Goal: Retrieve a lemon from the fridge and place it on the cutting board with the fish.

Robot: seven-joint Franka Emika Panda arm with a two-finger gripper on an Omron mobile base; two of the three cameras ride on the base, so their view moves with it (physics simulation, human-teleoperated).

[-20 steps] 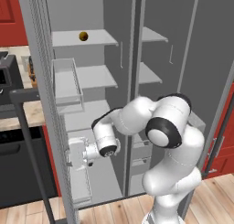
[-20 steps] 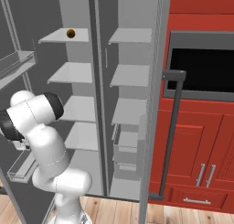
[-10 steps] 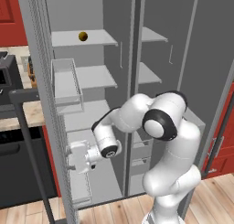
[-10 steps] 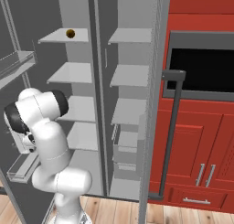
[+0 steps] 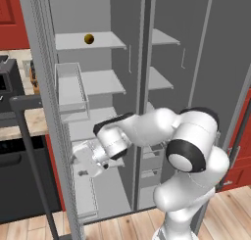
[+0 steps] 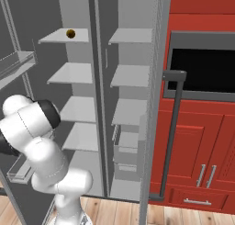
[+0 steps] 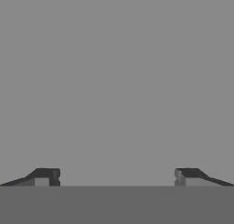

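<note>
Drawing back a little to the right, low inside the open fridge (image 5: 98,121), pincer (image 7: 117,177) spread wide and holding nothing; lemon (image 5: 88,38) sitting untouched on the top shelf, needing an upward reach.

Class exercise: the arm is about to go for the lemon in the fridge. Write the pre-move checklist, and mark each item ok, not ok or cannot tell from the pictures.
1. Tall grey double-door fridge standing open: ok.
2. Small round dark-yellow lemon located, alone on the top left shelf: ok.
3. Two-finger gripper open and empty: ok.
4. Gripper lined up with the lemon: not ok; the hand sits low, near the lower left shelves, well below it.
5. Free path up to the top shelf: cannot tell; the clear door bin stands close to the hand.
6. Cutting board ready for the drop-off: cannot tell.
</note>
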